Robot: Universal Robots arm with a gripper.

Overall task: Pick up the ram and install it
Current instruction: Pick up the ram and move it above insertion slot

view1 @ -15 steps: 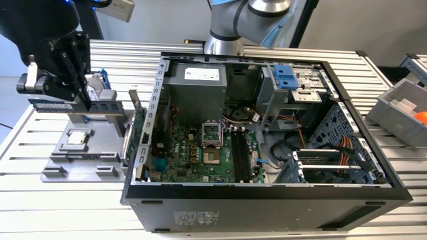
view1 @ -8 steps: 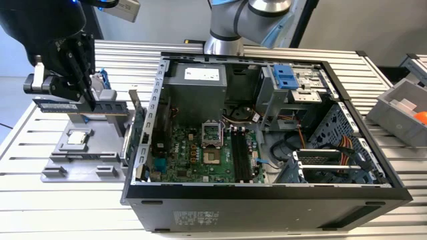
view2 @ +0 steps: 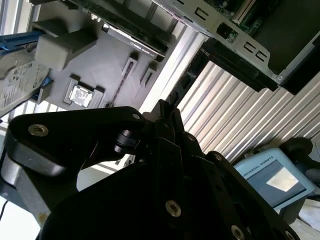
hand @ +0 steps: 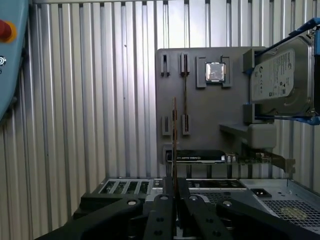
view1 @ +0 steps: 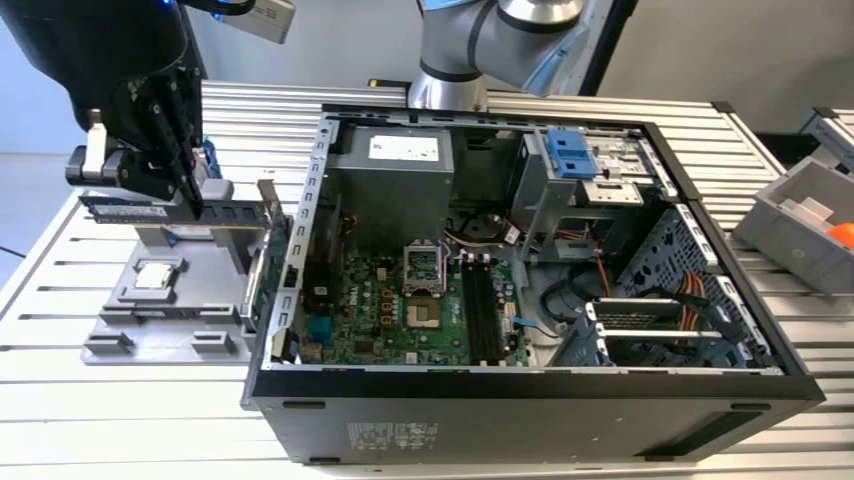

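The gripper is clamped on the ram, with a finger pressed against each flat face. In the first wrist view the stick projects edge-on past the fingertips. In the exterior view the ram lies lengthwise in the gripper, above the grey holder tray. Below the gripper, the tray carries a processor chip and, further off, a hard drive. The open computer case stands beside the gripper, and its black memory slots are well apart from the held ram.

The exterior view is looking down over the gray fixture; both wrist views are facing it from nearer.
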